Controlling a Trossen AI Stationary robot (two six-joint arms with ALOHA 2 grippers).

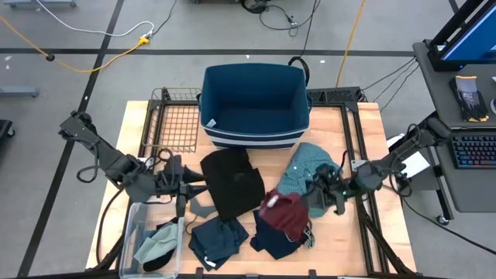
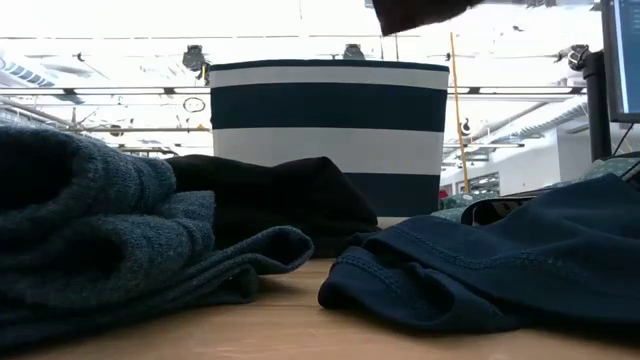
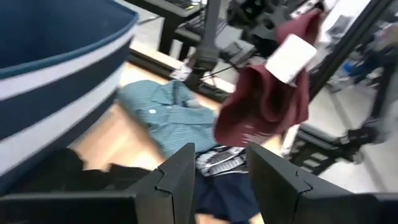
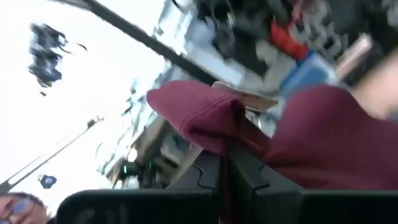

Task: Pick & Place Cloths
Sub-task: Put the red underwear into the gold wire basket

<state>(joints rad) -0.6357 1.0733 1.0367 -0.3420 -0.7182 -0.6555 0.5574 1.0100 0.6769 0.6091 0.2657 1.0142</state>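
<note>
High view: I see my right gripper [image 1: 316,196] pinched tight on the maroon cloth [image 1: 285,213], which hangs lifted over the navy cloth [image 1: 271,240] at about 5 o'clock from the desk's [image 1: 353,240] middle. In the right wrist view the maroon fabric [image 4: 249,127] is clamped between the pressed-together fingers [image 4: 205,177]. The left wrist view shows the same garment [image 3: 264,102] dangling clear, a white tag on it.

My left gripper [image 1: 190,186] sits at 9 o'clock, its fingers [image 3: 180,171] spread apart with nothing between them, just beside the black cloth [image 1: 232,182] lying at the centre. The teal checked shirt [image 1: 306,167] lies at 3 o'clock, below the striped blue basket [image 1: 256,105] at 12 o'clock. A dark teal cloth [image 1: 217,240] lies at 7 o'clock, and a pale green cloth [image 1: 159,244] rests in the clear bin [image 1: 132,225] at 8 o'clock. A grey cloth [image 1: 200,205] pokes out beside the black cloth.
</note>
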